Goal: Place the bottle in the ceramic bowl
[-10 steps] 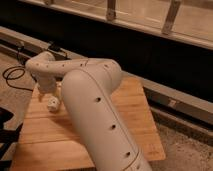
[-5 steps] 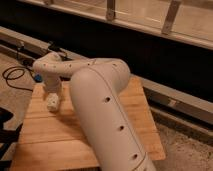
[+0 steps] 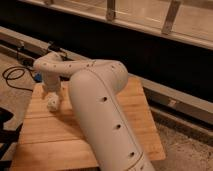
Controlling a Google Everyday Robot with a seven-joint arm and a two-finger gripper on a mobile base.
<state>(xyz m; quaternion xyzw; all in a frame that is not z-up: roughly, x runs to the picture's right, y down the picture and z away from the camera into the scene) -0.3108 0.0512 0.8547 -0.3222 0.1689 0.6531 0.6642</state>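
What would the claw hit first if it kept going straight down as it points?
Probably the wooden tabletop, just beneath the claw hanging low over it; depth is unclear.

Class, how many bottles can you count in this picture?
1. What looks like a small whitish bottle is at the table's left side as seen, right at the gripper, which hangs from the arm's end. The bulky arm may hide others.
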